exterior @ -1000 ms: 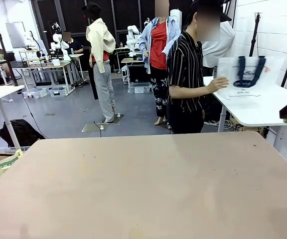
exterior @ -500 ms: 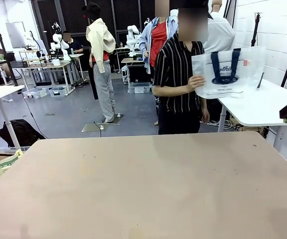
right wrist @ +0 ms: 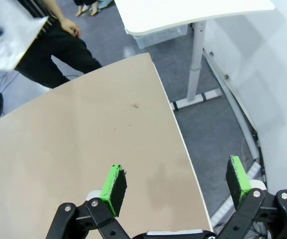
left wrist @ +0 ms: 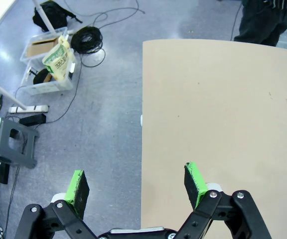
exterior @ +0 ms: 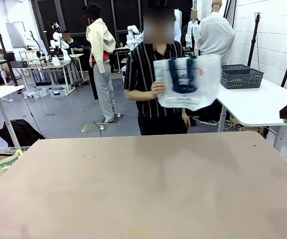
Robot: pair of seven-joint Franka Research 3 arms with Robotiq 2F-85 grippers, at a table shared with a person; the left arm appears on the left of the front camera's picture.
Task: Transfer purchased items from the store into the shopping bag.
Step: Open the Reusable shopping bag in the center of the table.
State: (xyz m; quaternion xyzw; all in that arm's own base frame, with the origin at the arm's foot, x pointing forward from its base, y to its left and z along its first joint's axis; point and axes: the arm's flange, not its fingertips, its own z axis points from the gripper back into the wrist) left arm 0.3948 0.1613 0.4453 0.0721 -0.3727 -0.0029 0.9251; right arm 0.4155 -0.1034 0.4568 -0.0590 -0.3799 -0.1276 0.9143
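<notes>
Upper centre of front view: bag held up in a person's hand, beyond table. Upper right: basket on white table. Bottom of wrist views: left gripper, right gripper, jaws wide apart, gripping nothing

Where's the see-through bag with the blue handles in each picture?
Front view: the shopping bag is upper middle, held up by the person's hand beyond the table.
Left wrist view: a pale corner at the top right edge may be it; too little to tell.
Right wrist view: the shopping bag is a blur in the top left corner.
Shared landmark: the tan table, with the person at its far side.
</notes>
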